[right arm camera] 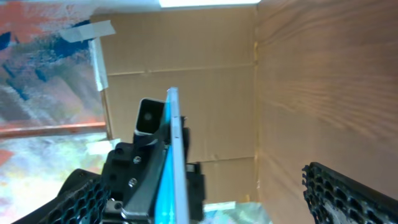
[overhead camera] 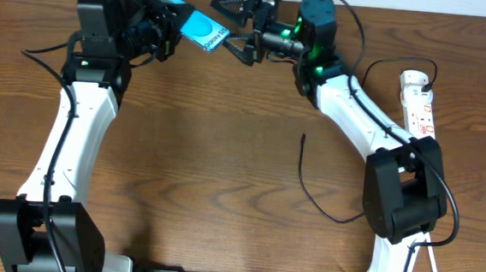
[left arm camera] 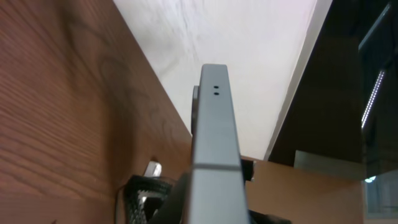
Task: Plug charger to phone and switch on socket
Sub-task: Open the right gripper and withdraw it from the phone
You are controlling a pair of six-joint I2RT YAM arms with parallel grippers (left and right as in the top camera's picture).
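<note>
brown wooden table (overhead camera: pixel 222 194) is spreading beneath the right gripper (overhead camera: pixel 229 24); ahead of it cardboard panelling (right arm camera: pixel 211 106) is standing, a bright light (right arm camera: pixel 205 2) glowing above.

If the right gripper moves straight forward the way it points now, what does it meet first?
Most likely the phone, held by the left gripper: its edge stands straight ahead of the open right gripper. Depth is unclear.

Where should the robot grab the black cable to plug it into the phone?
Probably just behind the small plug tip, coming straight down from above. The cable lies flat on the table with that end free, so fingers set across it can pinch it, leaving the tip sticking out for the phone.
</note>
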